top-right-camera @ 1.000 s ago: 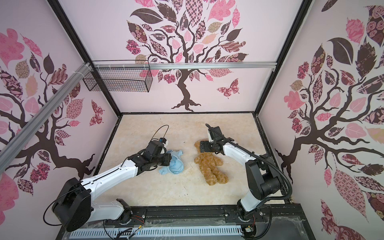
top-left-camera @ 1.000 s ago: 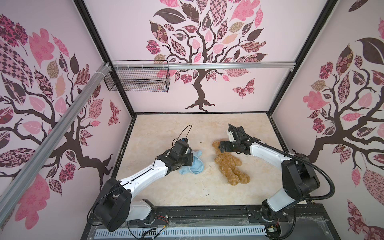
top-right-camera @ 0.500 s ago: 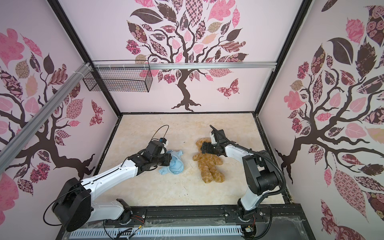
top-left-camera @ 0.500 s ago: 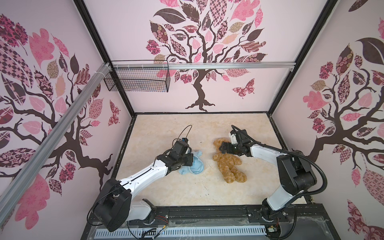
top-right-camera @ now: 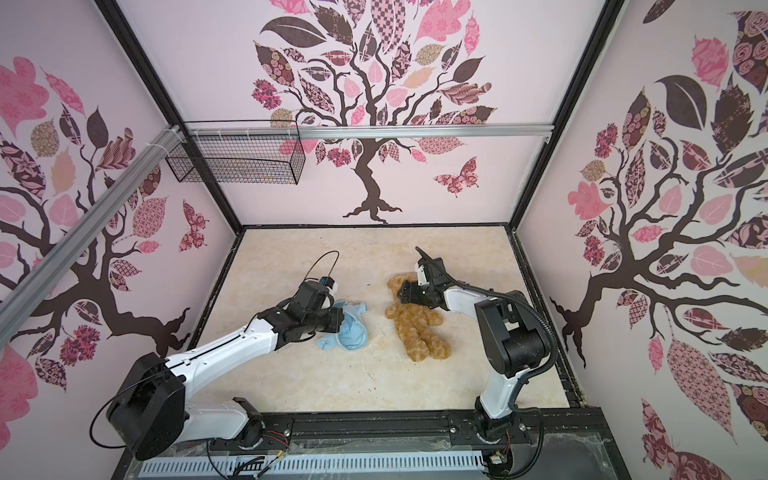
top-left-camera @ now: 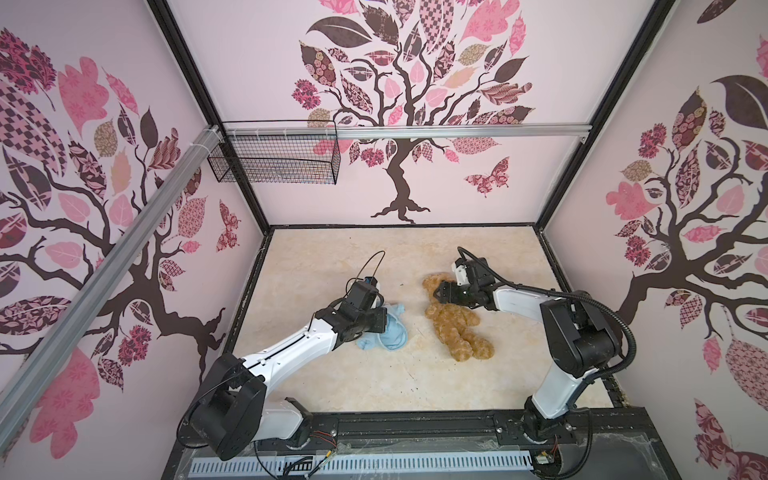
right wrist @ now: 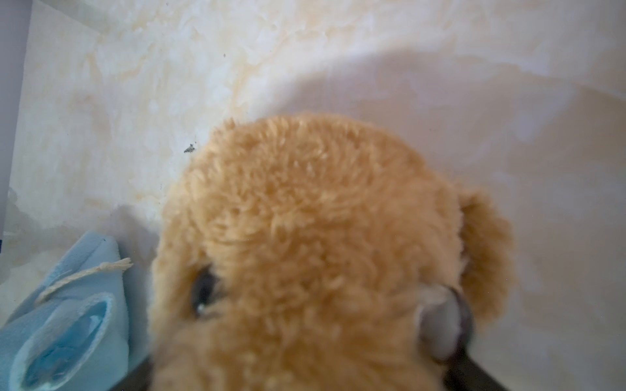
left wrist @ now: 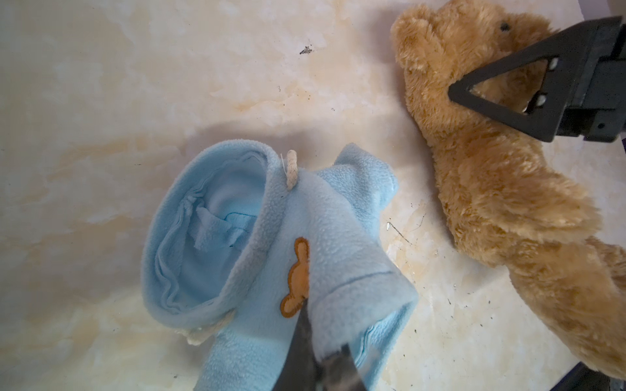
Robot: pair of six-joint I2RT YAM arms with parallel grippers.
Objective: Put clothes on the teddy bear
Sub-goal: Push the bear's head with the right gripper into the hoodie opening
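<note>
Seizing the bear's head appears to be the step in hand. The teddy bear (top-left-camera: 455, 328) lies flat on the marbled tabletop (top-left-camera: 332, 266), right of centre, undressed. The right gripper (top-left-camera: 441, 293), its arm stretched low, straddles the head; whether the jaws bite cannot be told. The light-blue hooded shirt (top-left-camera: 390, 334) lies just beside the bear, pinched by the left gripper (left wrist: 315, 352). Next move calls for lifting the head towards the shirt's opening.
</note>
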